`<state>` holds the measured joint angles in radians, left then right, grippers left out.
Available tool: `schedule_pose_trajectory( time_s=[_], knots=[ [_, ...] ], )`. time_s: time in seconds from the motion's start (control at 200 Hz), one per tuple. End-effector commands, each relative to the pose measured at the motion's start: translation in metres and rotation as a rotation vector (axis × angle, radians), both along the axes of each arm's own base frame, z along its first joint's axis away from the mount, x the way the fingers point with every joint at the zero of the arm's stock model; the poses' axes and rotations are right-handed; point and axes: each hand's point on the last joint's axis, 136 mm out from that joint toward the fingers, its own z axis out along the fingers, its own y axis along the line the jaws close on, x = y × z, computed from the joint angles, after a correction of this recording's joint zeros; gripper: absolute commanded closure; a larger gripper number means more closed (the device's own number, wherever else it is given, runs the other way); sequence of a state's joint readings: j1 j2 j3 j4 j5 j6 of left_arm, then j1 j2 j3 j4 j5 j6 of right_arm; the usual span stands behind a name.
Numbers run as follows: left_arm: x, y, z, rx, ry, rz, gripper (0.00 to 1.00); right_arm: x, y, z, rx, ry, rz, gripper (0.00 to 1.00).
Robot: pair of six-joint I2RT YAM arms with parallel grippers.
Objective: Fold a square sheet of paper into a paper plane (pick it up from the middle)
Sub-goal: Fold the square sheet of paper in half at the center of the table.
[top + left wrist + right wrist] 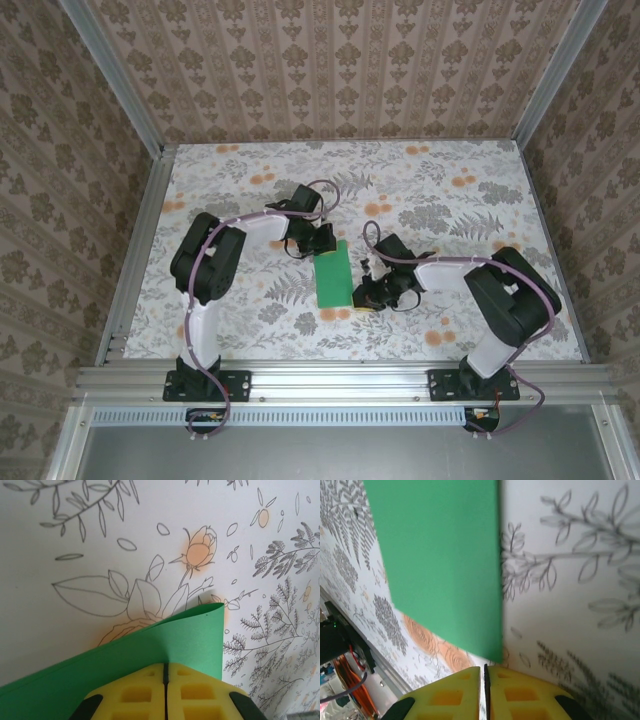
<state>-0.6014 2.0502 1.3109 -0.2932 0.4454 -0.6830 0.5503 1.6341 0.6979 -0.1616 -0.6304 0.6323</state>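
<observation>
The bright green sheet of paper (pixel 332 278) lies in the middle of the floral table as an upright rectangle. My left gripper (pixel 325 252) sits at its far end. In the left wrist view the yellow fingertips (pixel 165 666) are shut on the paper (pixel 150 650), whose top layer curls up off the table. My right gripper (pixel 365 303) is low at the paper's near right corner. Its yellow jaws (pixel 484 669) are slightly open, and the green paper's (pixel 440 555) corner ends just ahead of the tips, apart from them.
A floral cloth (pixel 450 200) covers the table inside aluminium rails (pixel 330 375) and patterned walls. Both arms bend in towards the centre, with purple cables looping over them. The table's near edge and orange wiring (pixel 342 672) show in the right wrist view.
</observation>
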Motion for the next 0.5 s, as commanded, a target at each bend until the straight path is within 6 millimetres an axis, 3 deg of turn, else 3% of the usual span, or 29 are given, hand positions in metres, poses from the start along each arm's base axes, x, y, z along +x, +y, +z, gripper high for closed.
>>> schedule_pose_trajectory(
  time_s=[0.0, 0.085, 0.24, 0.355, 0.495],
  knots=[
    [-0.001, 0.015, -0.03, 0.101, 0.015, -0.021, 0.92, 0.014, 0.004, 0.031, 0.033, -0.09, -0.02, 0.84],
    [0.005, 0.007, -0.015, 0.07, -0.026, -0.059, 0.9, 0.039, 0.006, 0.052, 0.043, -0.187, -0.061, 0.84],
    [0.013, -0.001, 0.025, 0.017, -0.098, -0.075, 0.83, 0.08, 0.006, 0.059, 0.015, -0.283, -0.101, 0.84],
    [0.016, 0.012, 0.046, -0.004, -0.135, -0.005, 0.77, 0.11, 0.01, 0.054, -0.042, -0.318, -0.103, 0.85],
    [0.011, 0.04, 0.051, -0.008, -0.129, 0.121, 0.75, 0.141, 0.026, 0.039, -0.098, -0.304, -0.076, 0.85]
  ],
)
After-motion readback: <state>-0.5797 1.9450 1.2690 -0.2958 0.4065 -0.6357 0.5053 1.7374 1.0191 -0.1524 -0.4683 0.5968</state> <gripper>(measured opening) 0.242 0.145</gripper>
